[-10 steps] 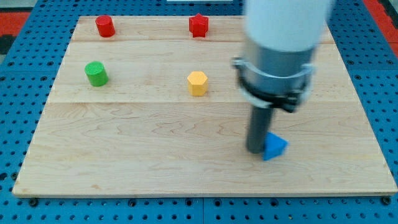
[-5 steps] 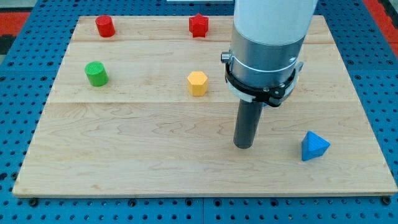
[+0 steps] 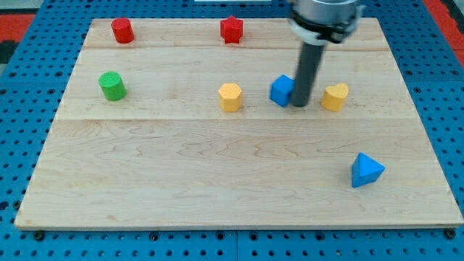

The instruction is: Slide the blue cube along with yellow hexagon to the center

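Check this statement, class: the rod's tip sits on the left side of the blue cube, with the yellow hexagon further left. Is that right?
Not quite. The camera view shows my tip against the right side of the blue cube, not its left, between the cube and a second yellow block. The yellow hexagon is indeed further left.

Bright, even light; sharp pic, soft shadows.

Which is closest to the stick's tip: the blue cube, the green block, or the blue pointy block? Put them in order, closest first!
From my tip:
1. The blue cube, right against the tip on the view's left side.
2. The blue pointy block, lower down toward the view's bottom right.
3. The green block, far off at the view's left.
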